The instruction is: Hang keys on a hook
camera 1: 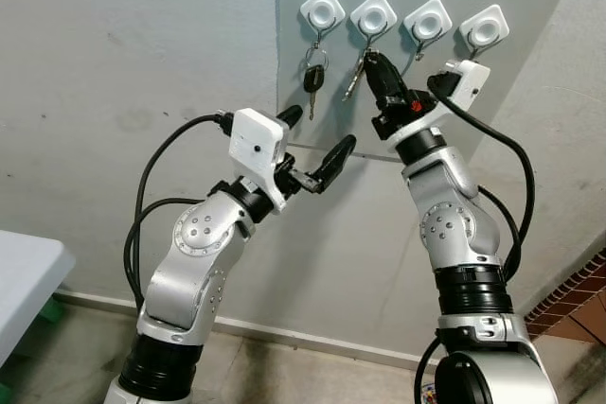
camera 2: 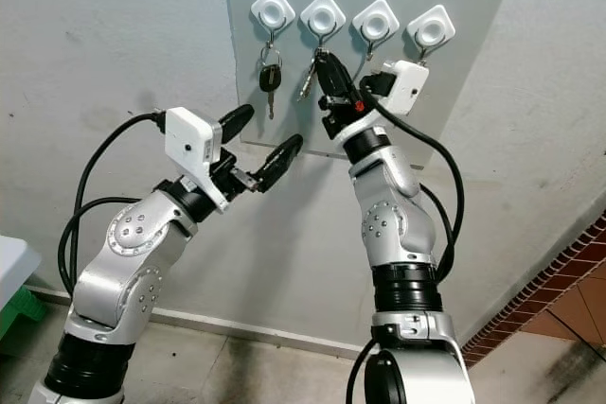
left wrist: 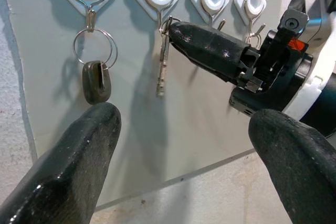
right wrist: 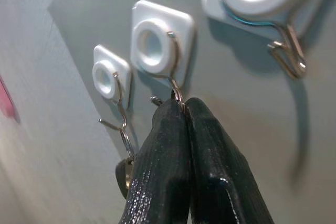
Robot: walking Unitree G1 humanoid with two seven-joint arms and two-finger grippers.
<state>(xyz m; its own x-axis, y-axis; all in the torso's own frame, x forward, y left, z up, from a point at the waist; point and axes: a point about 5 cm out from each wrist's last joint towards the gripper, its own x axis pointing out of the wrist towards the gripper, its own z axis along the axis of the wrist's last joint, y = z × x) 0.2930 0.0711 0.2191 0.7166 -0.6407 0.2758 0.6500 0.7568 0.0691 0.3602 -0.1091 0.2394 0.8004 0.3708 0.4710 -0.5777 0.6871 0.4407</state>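
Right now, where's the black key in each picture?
Left eye view: black key under the leftmost hook, above the open left pincer.
Right eye view: black key, likewise.
Left wrist view: black key on its ring, beside the silver key.
Right wrist view: black key peeking beside the shut right pincer.
Shared landmark: leftmost hook.

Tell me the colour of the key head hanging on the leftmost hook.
Dark olive-black key head, clearest in the left wrist view.

light: even, soft, bright | shadows: faint beneath hooks (camera 1: 374,16) | focus: head views sharp; wrist-view fingers (right wrist: 173,171) fairly sharp
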